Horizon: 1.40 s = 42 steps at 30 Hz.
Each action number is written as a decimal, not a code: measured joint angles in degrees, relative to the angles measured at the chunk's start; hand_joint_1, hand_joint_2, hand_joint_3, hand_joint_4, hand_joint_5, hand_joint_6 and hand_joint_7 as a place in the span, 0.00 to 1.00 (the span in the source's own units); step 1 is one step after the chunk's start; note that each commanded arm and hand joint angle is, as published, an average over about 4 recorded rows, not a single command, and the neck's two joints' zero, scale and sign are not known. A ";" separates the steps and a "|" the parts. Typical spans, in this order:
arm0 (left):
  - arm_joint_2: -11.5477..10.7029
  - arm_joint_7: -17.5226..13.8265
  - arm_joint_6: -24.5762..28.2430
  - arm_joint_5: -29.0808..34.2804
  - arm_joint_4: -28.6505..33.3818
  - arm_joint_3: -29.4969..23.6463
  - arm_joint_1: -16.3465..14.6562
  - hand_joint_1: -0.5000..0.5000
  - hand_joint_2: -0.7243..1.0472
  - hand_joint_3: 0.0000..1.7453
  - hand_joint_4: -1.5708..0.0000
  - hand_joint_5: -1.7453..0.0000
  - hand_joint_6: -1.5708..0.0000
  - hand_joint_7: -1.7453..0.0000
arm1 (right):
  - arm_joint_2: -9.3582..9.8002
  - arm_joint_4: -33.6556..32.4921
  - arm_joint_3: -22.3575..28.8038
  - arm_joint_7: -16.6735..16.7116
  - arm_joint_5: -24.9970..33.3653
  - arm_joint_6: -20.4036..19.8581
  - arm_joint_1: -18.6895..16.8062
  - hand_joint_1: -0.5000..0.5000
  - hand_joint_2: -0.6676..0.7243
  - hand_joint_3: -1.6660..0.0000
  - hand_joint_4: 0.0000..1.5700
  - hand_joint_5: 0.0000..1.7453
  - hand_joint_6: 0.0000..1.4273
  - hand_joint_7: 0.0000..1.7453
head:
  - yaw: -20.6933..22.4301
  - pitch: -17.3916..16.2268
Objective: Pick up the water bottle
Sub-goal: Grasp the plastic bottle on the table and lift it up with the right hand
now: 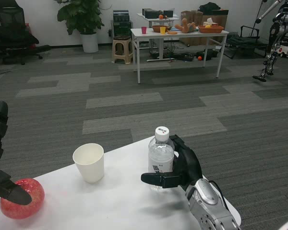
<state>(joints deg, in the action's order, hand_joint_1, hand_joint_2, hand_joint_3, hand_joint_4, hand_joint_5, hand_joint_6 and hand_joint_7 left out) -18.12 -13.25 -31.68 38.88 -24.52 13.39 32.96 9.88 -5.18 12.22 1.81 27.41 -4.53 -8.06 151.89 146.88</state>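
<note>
Fingers (158, 179) of your right hand (180, 167) are wrapped around the lower body of the water bottle (161, 158): one reaches across the front of the clear plastic, the rest curve behind it from the right side, so the hand is grasping the bottle. The bottle stands upright on the white table (120, 201), near the table's far edge, its white cap above the hand. You cannot tell from this view whether its base is touching the tabletop.

Take the bottle as your landmark. To its left, well apart from it, a white paper cup (89, 162) stands upright and open at the top. Farther left again, near the table's left end, lies a red apple (22, 198). Your left hand (0, 158) is at that far-left edge, well away from the bottle; one dark fingertip lies over the top of the apple, the rest of the hand rises above it. Whether those fingers are released or clenched you cannot tell, since much of the hand is cut off by the frame.

Beyond the bottle, across the grey carpet, a second white table (177, 34) carries bowls and cups, with a stool (122, 50) and a potted plant (84, 19) to its left.
</note>
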 measured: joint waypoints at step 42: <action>0.12 0.00 0.00 -0.16 0.21 -1.60 -0.58 0.00 0.10 0.05 1.00 1.00 1.00 1.00 | 1.53 2.04 -4.05 -0.20 -0.20 -14.43 4.89 0.96 0.64 0.24 0.49 0.79 0.36 0.84 | 2.89 0.20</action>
<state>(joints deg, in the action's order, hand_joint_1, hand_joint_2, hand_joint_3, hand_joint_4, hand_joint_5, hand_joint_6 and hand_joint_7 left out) -18.00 -13.25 -31.68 38.73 -24.31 11.79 32.38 11.41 -3.14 8.17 1.61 27.21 -18.96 -3.17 154.79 147.07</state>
